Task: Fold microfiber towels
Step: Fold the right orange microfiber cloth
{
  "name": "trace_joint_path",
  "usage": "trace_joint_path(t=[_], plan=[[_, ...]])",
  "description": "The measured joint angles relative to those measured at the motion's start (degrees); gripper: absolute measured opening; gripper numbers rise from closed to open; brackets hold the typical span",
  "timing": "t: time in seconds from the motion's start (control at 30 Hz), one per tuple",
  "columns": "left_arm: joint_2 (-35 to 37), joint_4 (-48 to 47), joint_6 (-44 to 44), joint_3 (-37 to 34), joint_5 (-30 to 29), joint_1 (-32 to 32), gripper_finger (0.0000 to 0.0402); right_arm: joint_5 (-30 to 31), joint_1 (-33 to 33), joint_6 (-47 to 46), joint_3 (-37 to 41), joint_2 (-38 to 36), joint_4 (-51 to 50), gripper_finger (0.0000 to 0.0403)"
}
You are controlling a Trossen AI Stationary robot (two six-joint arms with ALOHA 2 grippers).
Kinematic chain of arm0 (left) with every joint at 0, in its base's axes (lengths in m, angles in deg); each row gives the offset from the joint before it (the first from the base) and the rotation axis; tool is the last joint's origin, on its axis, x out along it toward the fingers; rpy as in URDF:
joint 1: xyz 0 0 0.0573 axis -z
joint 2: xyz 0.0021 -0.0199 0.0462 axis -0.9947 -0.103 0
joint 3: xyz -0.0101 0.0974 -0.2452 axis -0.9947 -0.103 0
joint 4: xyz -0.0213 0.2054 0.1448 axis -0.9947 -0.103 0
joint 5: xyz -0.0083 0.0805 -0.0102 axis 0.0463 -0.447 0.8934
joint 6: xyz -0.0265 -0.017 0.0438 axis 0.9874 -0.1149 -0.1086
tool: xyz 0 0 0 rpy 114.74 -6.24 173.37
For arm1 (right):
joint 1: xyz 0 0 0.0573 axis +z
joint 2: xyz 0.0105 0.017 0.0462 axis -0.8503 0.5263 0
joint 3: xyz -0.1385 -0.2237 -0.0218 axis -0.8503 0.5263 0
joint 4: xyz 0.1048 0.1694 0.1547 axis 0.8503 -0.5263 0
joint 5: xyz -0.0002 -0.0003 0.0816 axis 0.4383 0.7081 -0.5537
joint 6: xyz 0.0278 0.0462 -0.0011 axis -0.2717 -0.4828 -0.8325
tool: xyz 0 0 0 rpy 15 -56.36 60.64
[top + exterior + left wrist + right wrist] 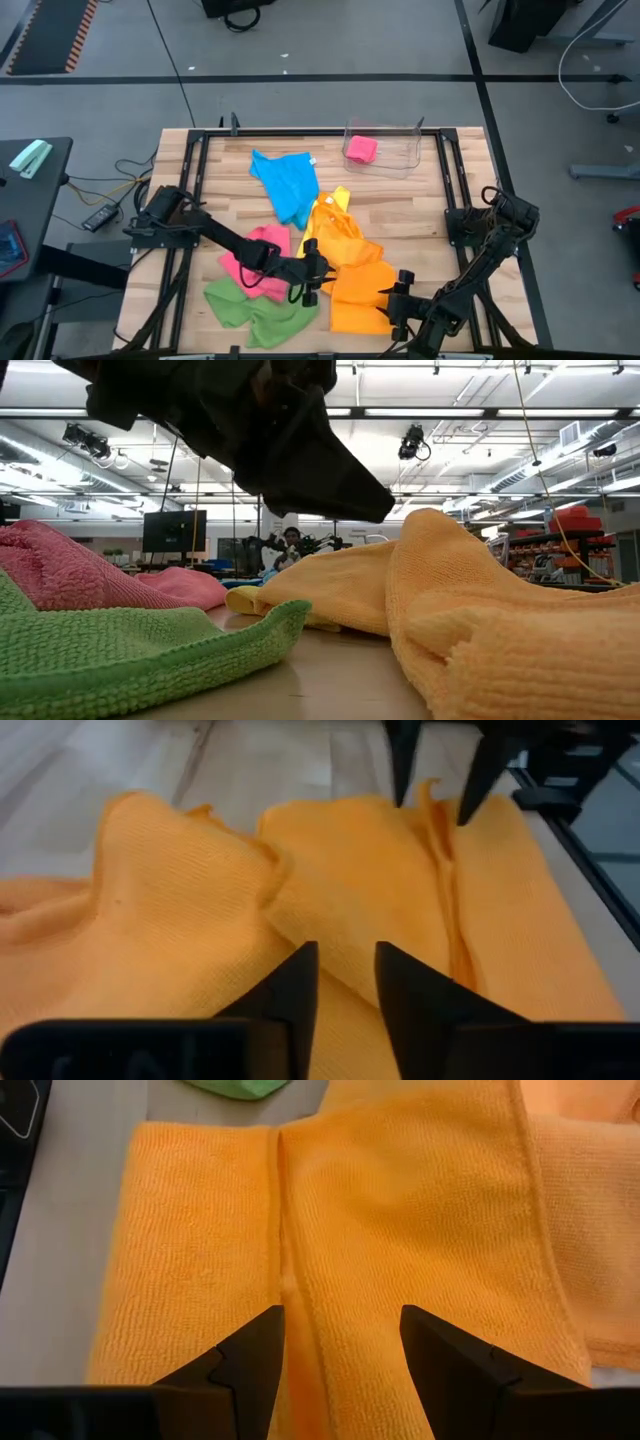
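Orange towel lies bumpy on the tabletop, right under both sets of fingers. The left fingers stand a little apart above it, holding nothing. The right fingers are open over a fold. Pink and green towels lie beside the left fingers.

Orange towel: ribbed matt microfiber; table: pale wood planks; bin: clear plastic.
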Motion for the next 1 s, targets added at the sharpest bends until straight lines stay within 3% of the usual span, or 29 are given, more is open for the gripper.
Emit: trace_joint_path(t=[0.2,0.37,0.63,1.0], plan=[[0.0,0.1,4.6,0.0,0.0,-0.4,0.0183,0.2,0.0,0.0,0.0,0.0,0.0,0.0209],[0.0,0.1,6.0,0.0,0.0,-0.6,0.0213,0.2,0.0,0.0,0.0,0.0,-0.1,0.0209],[-4.7,1.3,7.7,1.8,0.2,-1.6,0.0209,0.2,-1.2,0.0,0.0,0.0,-0.1,0.0209],[-5.3,5.3,7.2,3.1,0.4,-2.7,0.0203,-0.2,-1.7,0.1,0.0,0.0,-0.1,0.0209]])
